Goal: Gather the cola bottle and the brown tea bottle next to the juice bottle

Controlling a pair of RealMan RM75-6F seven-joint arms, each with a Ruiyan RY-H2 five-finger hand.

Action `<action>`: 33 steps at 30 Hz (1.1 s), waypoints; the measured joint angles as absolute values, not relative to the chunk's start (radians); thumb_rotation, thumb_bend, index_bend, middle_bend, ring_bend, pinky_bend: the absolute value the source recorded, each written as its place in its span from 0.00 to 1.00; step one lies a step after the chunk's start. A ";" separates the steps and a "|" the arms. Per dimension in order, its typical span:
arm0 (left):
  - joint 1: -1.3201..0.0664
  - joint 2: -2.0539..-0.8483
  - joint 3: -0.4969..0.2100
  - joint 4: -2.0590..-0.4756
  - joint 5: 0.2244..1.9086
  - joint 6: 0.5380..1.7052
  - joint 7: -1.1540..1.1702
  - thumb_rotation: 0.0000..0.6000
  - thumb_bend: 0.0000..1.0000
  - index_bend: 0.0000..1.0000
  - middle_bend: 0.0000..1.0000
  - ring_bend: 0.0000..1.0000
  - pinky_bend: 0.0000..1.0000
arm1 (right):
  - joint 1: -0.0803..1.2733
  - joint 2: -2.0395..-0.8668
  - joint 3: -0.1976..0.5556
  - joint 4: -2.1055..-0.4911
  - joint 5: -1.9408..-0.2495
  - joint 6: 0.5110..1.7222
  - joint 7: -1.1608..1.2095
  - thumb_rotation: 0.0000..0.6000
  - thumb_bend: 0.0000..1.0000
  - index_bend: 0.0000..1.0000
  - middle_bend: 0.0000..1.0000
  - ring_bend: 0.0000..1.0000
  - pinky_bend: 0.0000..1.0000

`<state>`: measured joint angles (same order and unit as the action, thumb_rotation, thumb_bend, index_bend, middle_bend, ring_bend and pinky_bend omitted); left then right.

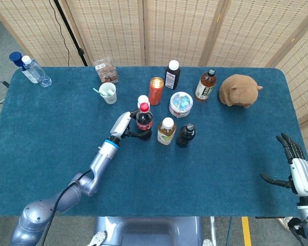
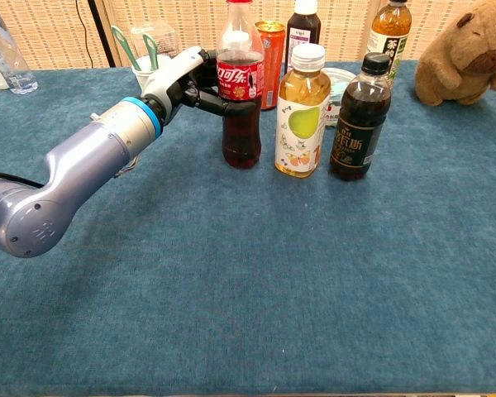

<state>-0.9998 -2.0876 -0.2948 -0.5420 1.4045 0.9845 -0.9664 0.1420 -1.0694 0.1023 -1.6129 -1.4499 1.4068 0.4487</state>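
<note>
The left robot hand (image 2: 184, 78) wraps its fingers round the red-labelled clear plastic cola bottle (image 2: 239, 87), upright with its base at the blue cloth surface (image 2: 231, 281). Just beyond the held bottle, away from the hand, stands the white-capped yellow juice bottle (image 2: 302, 112), with the dark brown black-capped tea bottle (image 2: 360, 117) beside that. The right robot hand (image 1: 296, 169) hovers far off, fingers spread and holding nothing.

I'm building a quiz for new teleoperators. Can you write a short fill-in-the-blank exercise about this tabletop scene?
1. The left hand grips the ____ bottle by its label.
2. The cap of the juice bottle is ____ in colour.
3. The brown stuffed animal lies near the table's ____ edge in the head view.
4. The right hand holds ____.

Missing words: cola; white; right; nothing
</note>
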 measured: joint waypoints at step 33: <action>-1.020 -2.153 -0.243 -0.420 1.430 1.054 -1.050 1.00 0.24 0.02 0.05 0.07 0.31 | 0.142 -1.073 0.114 -1.592 -1.450 1.399 0.462 1.00 0.00 0.00 0.00 0.00 0.00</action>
<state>-1.0197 -2.1526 -0.2430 -0.4199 1.4299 1.0536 -1.0499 0.1417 -1.0729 0.1144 -1.5922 -1.4498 1.3987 0.4615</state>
